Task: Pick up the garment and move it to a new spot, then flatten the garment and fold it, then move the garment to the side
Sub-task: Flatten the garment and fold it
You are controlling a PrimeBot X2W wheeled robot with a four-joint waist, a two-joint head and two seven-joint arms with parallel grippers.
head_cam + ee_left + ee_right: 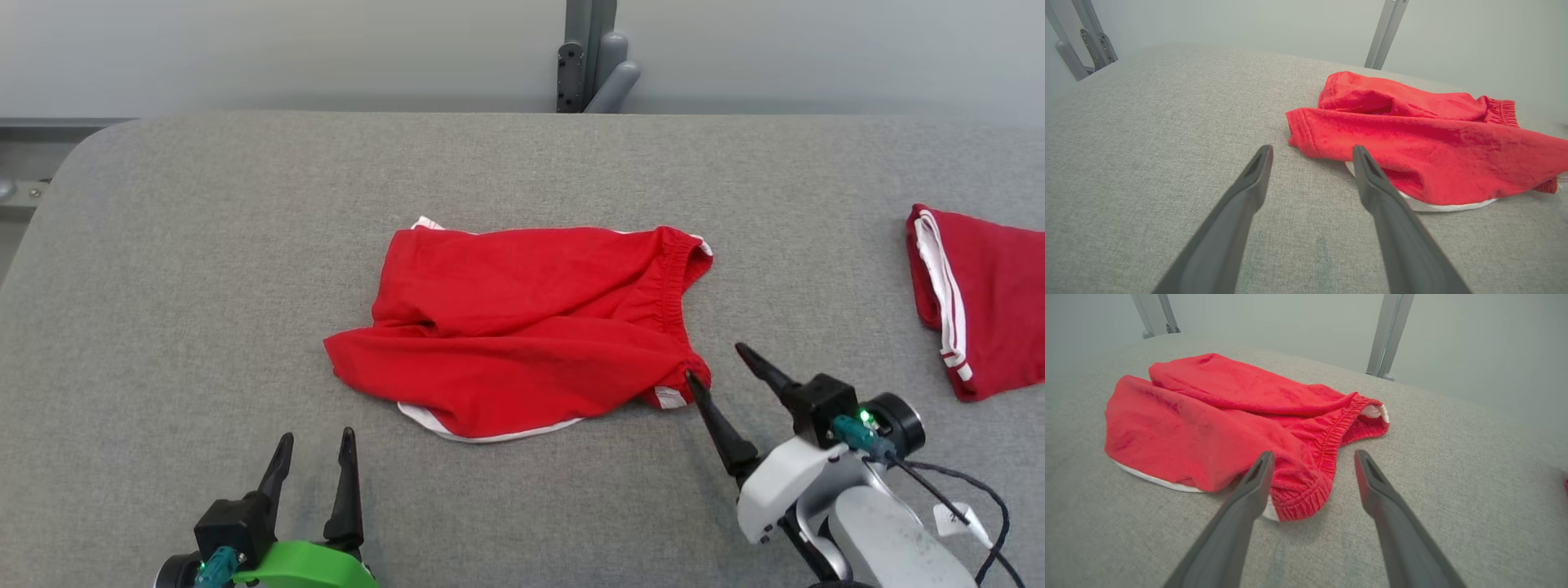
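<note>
The red shorts (522, 318) lie on the grey padded table (204, 286) with their long axis running across the robot's front. The gathered elastic waistband is at the end toward the right gripper (714, 362), and the leg hems are at the end toward the left gripper (317, 434).

The fabric is bright red. White trim shows along the near hem, at the far left corner and on a small tab at the near waistband corner. The cloth is not flat: a soft ridge runs lengthwise through the middle, and the near layer bulges and droops over the white edge.

The right gripper's fingers are spread wide and hold nothing. In the right wrist view the near waistband corner of the shorts (1208, 416) sits just ahead of the gap between the two fingers, with this gripper (1313, 454) low over the table. The left-hand finger (1249, 490) overlaps the corner's edge. Whether it touches the cloth I cannot tell.

The left gripper's fingers are also spread and empty. In the left wrist view the stitched leg hem of the shorts (1433, 151) lies ahead and to the right of this gripper (1312, 149), close past the tip of the right-hand finger (1372, 179) but apart from it.

A second red garment with white stripes (980, 294) lies well off to the right gripper's outer side.
</note>
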